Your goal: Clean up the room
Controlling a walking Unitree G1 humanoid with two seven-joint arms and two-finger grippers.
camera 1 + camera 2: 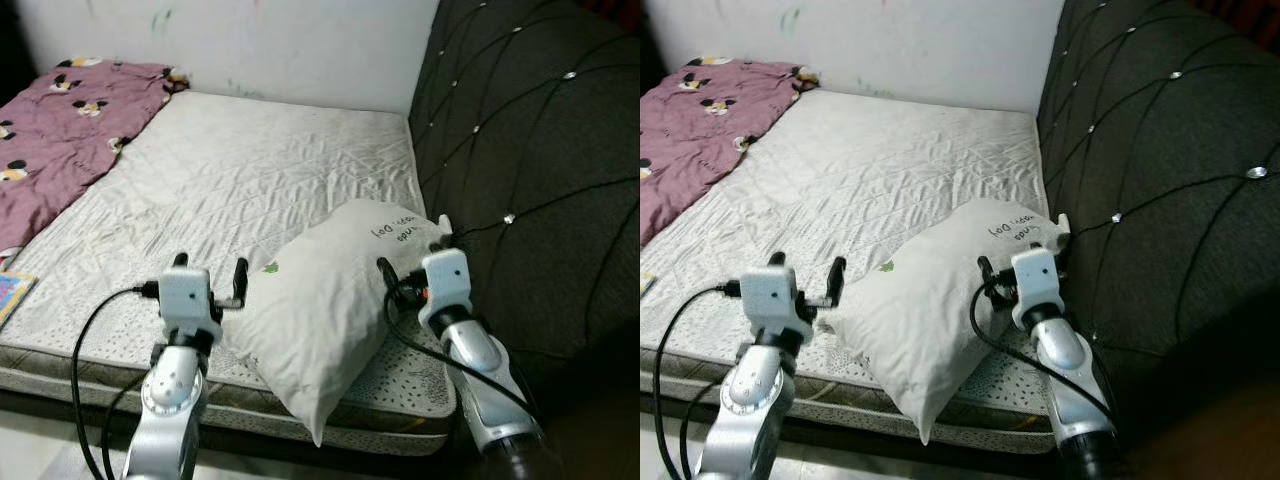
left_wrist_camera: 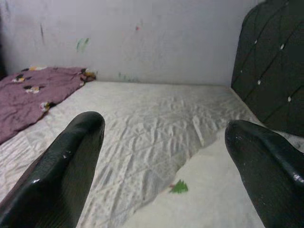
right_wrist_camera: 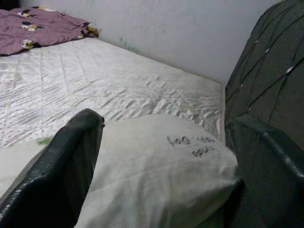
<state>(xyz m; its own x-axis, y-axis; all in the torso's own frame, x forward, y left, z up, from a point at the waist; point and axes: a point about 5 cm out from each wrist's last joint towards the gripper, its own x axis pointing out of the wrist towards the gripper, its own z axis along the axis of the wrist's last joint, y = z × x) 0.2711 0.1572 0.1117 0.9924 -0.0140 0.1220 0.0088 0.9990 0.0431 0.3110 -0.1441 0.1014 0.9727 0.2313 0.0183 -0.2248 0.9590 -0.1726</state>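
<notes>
A white pillow (image 1: 325, 300) with dark writing near one corner lies slanted on the near right part of the bare mattress (image 1: 250, 170). Its lower corner hangs over the front edge. My left gripper (image 1: 210, 268) is open at the pillow's left edge, and a small green mark (image 2: 179, 187) on the pillow lies just past its fingers. My right gripper (image 1: 415, 262) is open, with its fingers on either side of the pillow's (image 3: 161, 166) right end, close to the headboard. A purple blanket (image 1: 60, 130) with a cartoon print is bunched at the far left.
A dark tufted headboard (image 1: 540, 150) rises along the right side. A white wall (image 1: 280, 40) stands behind the bed. Something flat and colourful (image 1: 12, 292) lies at the mattress's left edge. Black cables (image 1: 85, 370) hang from both wrists.
</notes>
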